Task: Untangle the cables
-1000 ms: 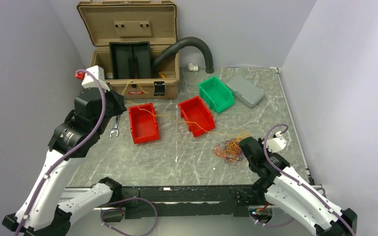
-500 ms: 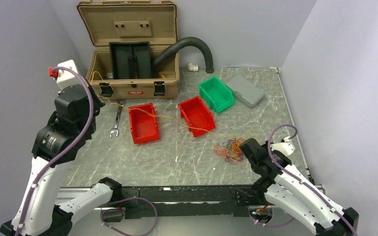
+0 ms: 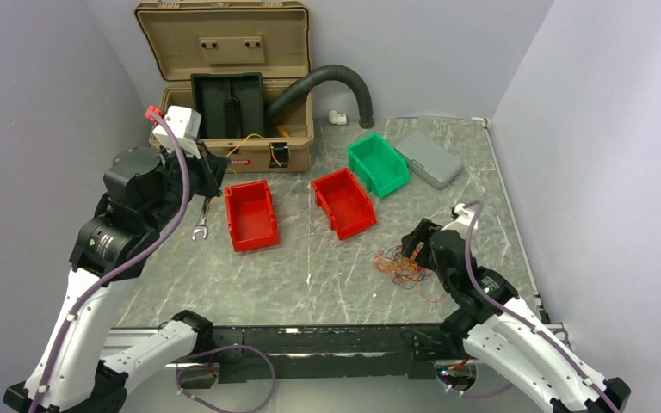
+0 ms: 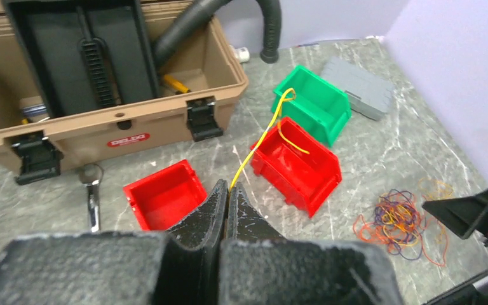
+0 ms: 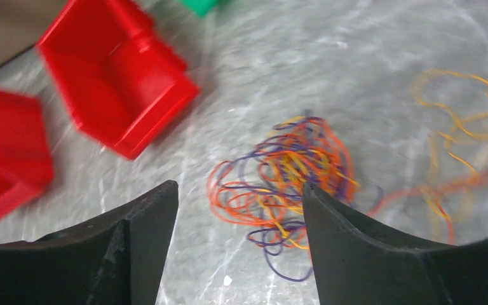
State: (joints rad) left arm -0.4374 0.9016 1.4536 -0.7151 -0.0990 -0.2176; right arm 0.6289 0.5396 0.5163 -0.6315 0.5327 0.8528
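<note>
The cables are a small tangle (image 3: 403, 265) of thin orange, yellow and purple wires lying on the table right of centre. My right gripper (image 3: 415, 243) hovers just above and behind the tangle (image 5: 286, 178), open, with nothing between its fingers; a few loose orange strands (image 5: 457, 140) lie to the right. My left gripper (image 3: 211, 168) is raised in front of the toolbox, shut on one yellow cable (image 4: 264, 136). That cable runs out of the closed fingertips (image 4: 229, 185) and curls in the air over the red and green bins, apart from the tangle (image 4: 400, 219).
An open tan toolbox (image 3: 224, 86) with a black hose (image 3: 327, 82) stands at the back. Two red bins (image 3: 250, 215) (image 3: 344, 202), a green bin (image 3: 377, 163) and a grey case (image 3: 429, 159) sit mid-table. A wrench (image 3: 202, 219) lies left of the red bins.
The right gripper has opened and pulled back off the tangle. The left arm swung right toward the toolbox, and the yellow cable that stretched to the tangle now hangs free from it.
</note>
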